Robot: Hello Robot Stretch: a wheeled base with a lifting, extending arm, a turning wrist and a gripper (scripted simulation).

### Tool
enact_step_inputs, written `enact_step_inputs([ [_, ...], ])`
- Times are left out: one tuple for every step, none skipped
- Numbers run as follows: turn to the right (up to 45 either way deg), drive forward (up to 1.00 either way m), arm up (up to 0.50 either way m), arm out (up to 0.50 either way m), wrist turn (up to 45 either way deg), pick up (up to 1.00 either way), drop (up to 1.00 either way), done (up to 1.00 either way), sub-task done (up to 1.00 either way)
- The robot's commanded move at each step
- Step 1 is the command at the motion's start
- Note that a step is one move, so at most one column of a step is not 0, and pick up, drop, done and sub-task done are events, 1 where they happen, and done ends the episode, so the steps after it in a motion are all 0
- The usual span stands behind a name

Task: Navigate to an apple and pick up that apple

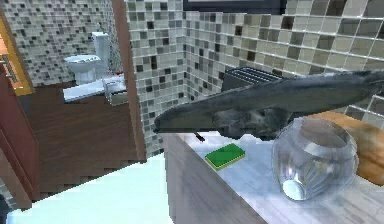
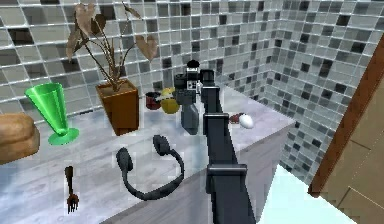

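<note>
On the grey counter [image 2: 60, 185] a small yellowish round thing [image 2: 170, 104], perhaps the apple, lies beside a small dark red thing [image 2: 153, 100] near the tiled wall. My arm [image 2: 222, 160] rises from the bottom edge over the counter. Its gripper [image 2: 179, 90] ends right at those two small things. A dark upright shaker [image 2: 190, 117] stands just below the gripper. I cannot tell whether the gripper holds anything, since these things lie at or behind it on the counter.
A potted plant [image 2: 118, 100], green cup [image 2: 50, 110], bread [image 2: 15, 135], headphones [image 2: 150, 170], fork [image 2: 70, 190] and white egg [image 2: 246, 121] share the counter. The forward view has a green sponge [image 1: 227, 155], glass bowl [image 1: 313, 160], toaster [image 1: 250, 75] and a doorway to a toilet [image 1: 88, 62].
</note>
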Motion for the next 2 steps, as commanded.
enact_step_inputs([
  [0.0, 0.0, 0.08, 0.0, 0.0, 0.0, 0.0, 0.0, 0.0],
  [0.0, 0.0, 0.0, 0.0, 0.0, 0.0, 0.0, 1.0, 0.0],
])
